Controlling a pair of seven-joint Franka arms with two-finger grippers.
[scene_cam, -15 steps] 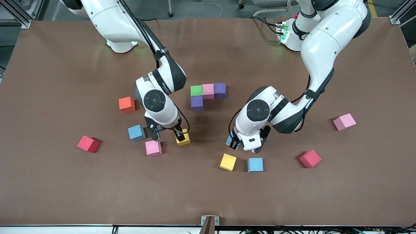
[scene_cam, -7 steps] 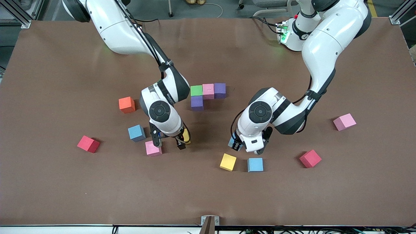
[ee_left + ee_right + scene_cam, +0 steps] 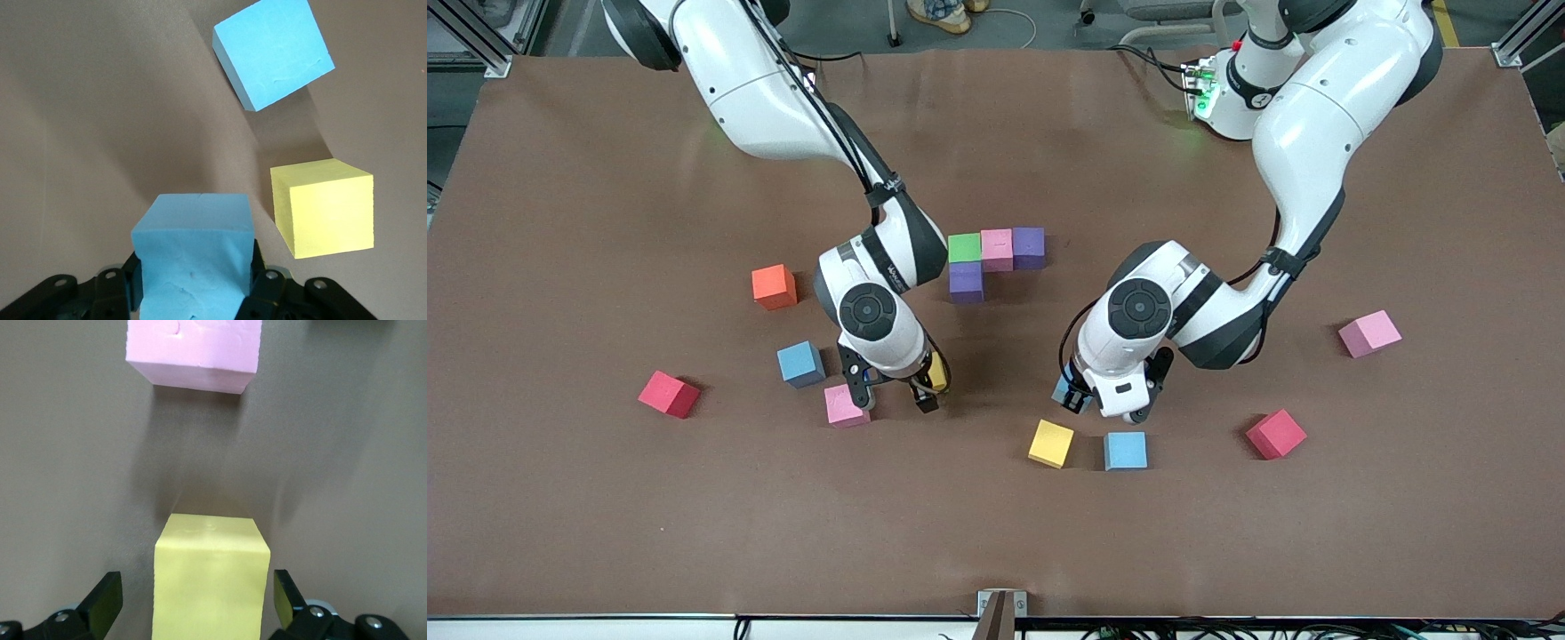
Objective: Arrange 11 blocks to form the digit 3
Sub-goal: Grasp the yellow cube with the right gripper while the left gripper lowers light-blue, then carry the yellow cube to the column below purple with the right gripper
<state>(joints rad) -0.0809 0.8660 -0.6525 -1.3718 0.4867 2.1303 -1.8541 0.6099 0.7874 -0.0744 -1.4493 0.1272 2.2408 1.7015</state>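
Observation:
Four blocks touch at mid-table: green (image 3: 964, 247), pink (image 3: 996, 247) and purple (image 3: 1029, 245) in a row, with a second purple (image 3: 966, 279) against the green one. My left gripper (image 3: 1073, 398) (image 3: 193, 273) is shut on a blue block (image 3: 1064, 388) (image 3: 193, 257), over the table near a loose yellow block (image 3: 1050, 444) (image 3: 323, 207) and a blue block (image 3: 1126, 451) (image 3: 273, 53). My right gripper (image 3: 894, 400) (image 3: 197, 600) stands open astride another yellow block (image 3: 937, 372) (image 3: 210, 577), its fingers clear of both sides. A pink block (image 3: 845, 406) (image 3: 193, 350) lies beside it.
An orange cube (image 3: 774, 286), a blue block (image 3: 799, 364) and a red block (image 3: 668, 394) lie toward the right arm's end. A red block (image 3: 1275, 434) and a pink block (image 3: 1369, 333) lie toward the left arm's end.
My right gripper has come down over the yellow block, which now sits between its open fingers. The left gripper has barely shifted, still holding the blue block.

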